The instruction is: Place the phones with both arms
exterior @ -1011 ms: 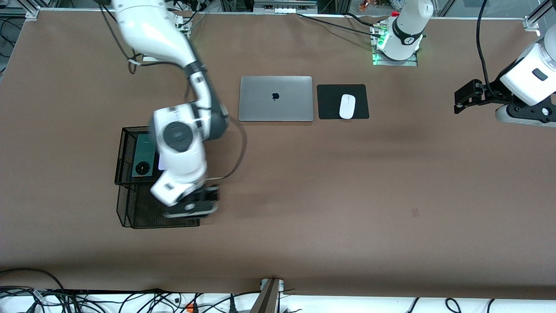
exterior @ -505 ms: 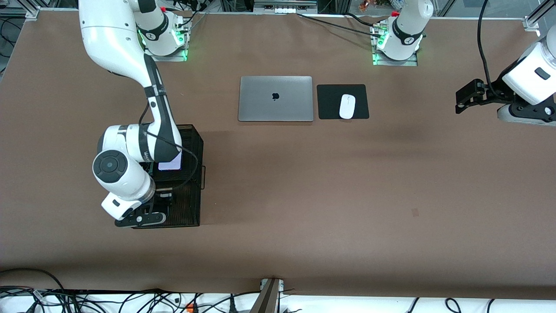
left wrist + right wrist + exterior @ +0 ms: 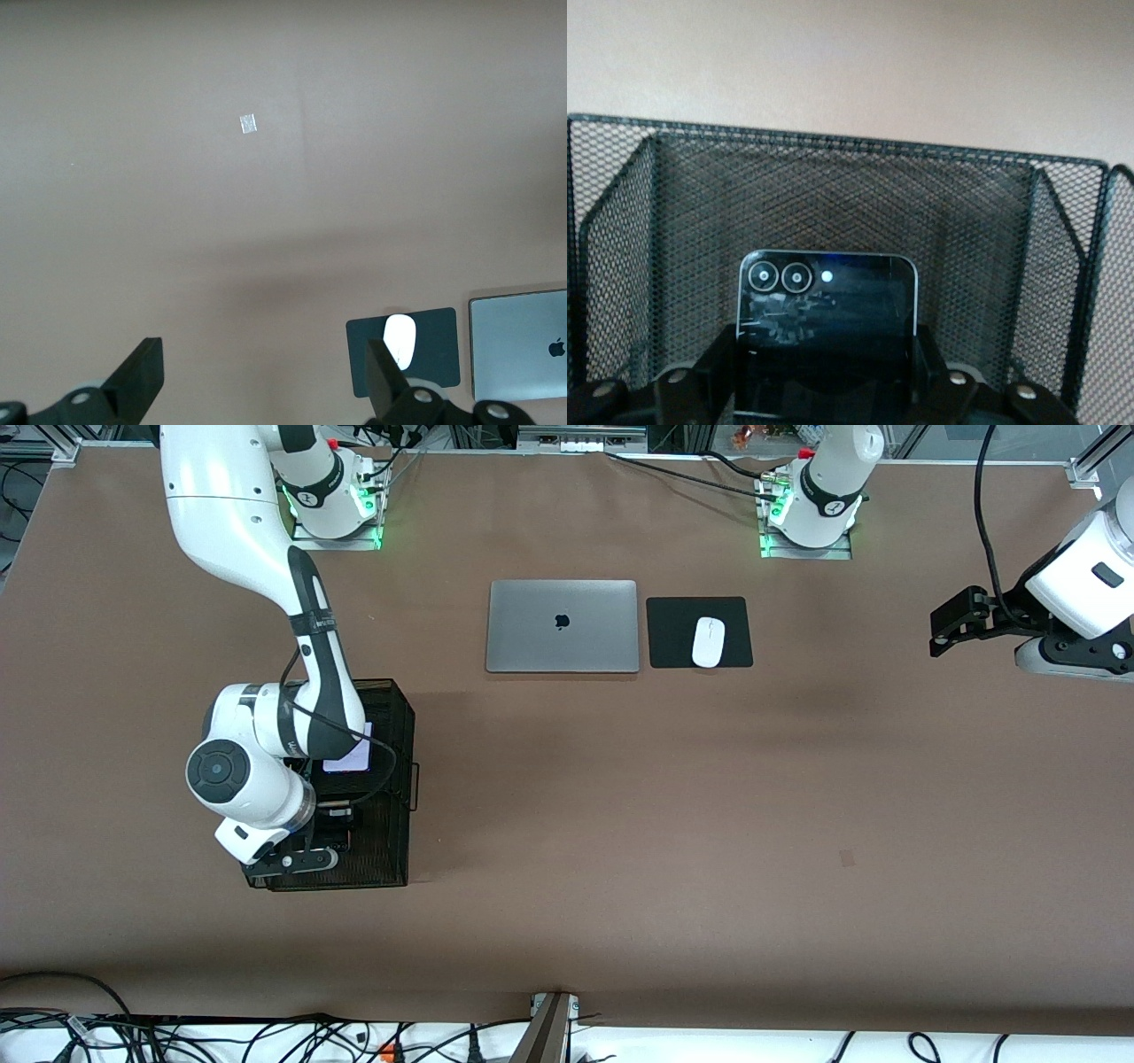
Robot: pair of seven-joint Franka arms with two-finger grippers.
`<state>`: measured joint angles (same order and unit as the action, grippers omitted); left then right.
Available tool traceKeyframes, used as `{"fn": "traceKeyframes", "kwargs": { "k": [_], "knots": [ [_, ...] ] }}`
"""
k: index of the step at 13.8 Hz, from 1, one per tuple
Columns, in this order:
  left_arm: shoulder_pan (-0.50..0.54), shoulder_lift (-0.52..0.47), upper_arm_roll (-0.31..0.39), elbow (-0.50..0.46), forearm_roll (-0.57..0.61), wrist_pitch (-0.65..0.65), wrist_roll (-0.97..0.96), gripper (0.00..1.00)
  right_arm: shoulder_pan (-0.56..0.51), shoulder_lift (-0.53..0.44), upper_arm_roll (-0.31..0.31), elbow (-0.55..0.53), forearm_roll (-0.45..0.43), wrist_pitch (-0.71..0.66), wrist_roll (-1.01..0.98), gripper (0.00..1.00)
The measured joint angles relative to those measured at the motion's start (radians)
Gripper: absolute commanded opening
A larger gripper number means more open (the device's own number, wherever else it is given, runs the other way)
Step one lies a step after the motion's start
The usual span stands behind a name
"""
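A robotics lab: two white arms bolted to green-lit base plates (image 3: 804, 540) along one edge of a brown desk (image 3: 673, 797), aluminium framing at its corners, loose cables (image 3: 266, 1036) trailing off the nearest edge.

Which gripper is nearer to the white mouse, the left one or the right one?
The left. The left gripper hangs open toward the left arm's end of the table, past the white mouse. The right gripper is over the mesh basket, shut on the black phone.
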<state>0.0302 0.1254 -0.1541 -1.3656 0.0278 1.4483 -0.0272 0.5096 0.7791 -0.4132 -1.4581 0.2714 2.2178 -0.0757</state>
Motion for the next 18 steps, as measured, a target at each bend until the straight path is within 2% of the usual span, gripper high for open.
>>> {"fn": "traceKeyframes", "kwargs": {
  "k": [3,6,8,11,15,18],
  "knots": [
    [0.0,0.0,0.0,0.0,0.0,0.0,0.0,1.0,-0.001,-0.002,0.0,0.001,0.042,0.025,0.0,0.99],
    [0.0,0.0,0.0,0.0,0.0,0.0,0.0,1.0,-0.002,-0.009,-0.002,0.023,0.047,0.028,0.0,0.99],
    [0.0,0.0,0.0,0.0,0.0,0.0,0.0,1.0,-0.009,-0.015,-0.005,0.058,0.047,-0.025,0.0,0.99],
    [0.0,0.0,0.0,0.0,0.0,0.0,0.0,1.0,-0.038,-0.023,-0.024,0.192,0.047,-0.258,0.0,0.99],
    [0.0,0.0,0.0,0.0,0.0,0.0,0.0,1.0,-0.05,-0.069,-0.104,0.377,0.048,-0.6,-0.001,0.99],
    [0.0,0.0,0.0,0.0,0.0,0.0,0.0,1.0,-0.064,-0.114,-0.133,0.446,0.048,-0.707,-0.001,0.99]
  ]
}}
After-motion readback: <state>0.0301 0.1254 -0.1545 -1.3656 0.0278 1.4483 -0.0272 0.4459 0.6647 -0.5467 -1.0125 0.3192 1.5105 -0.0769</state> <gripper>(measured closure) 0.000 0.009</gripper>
